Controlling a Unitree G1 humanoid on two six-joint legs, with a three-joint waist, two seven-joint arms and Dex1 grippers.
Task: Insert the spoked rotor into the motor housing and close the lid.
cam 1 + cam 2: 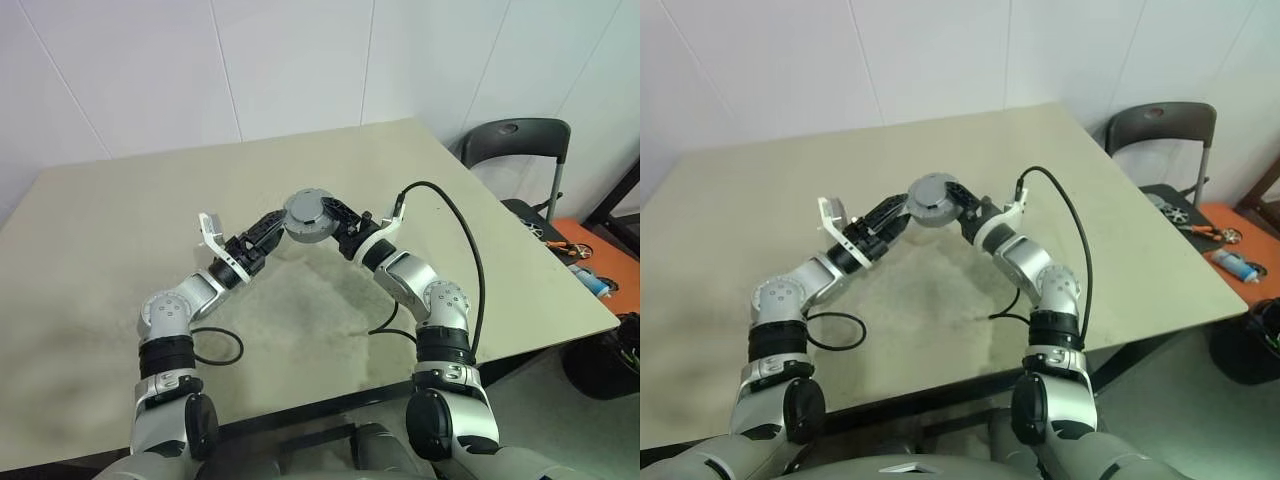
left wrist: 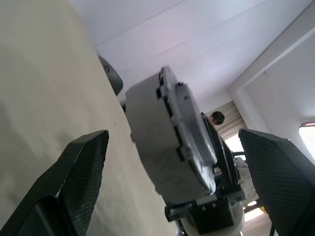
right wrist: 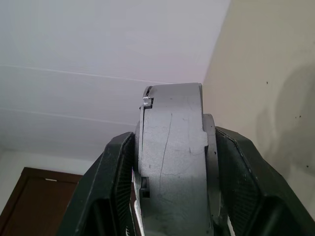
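Holding the assembled motor housing (image 1: 308, 216) mid-air over the table (image 1: 110, 230), right gripper (image 1: 340, 228) clamped across its flat faces. In the right wrist view both black pads press the cylinder from either side, rim edge-on between them. Lid (image 2: 194, 135) sits on the body: the left wrist view shows a ribbed disc seated flush on one end, a seam line marking the join. Spoked rotor isn't visible on the table or in either hand; my read is it's already inside, can't confirm.

Left gripper (image 1: 272, 232) is just beside the housing, fingers (image 2: 78, 182) spread wide, nothing held between them, pads straddling the cylinder without contact. Looks like a released hold or a setup for a regrip, so the right hand carries the full weight.

Judgement: task is near the end, lid-seating check or put-down likely remains. Risk: a face-on pinch on smooth metal could slip if the wrist rolls.

Further out: bare table, a black cable (image 1: 455, 225) looping off the right arm, a dark chair (image 1: 515, 140) at the far corner.
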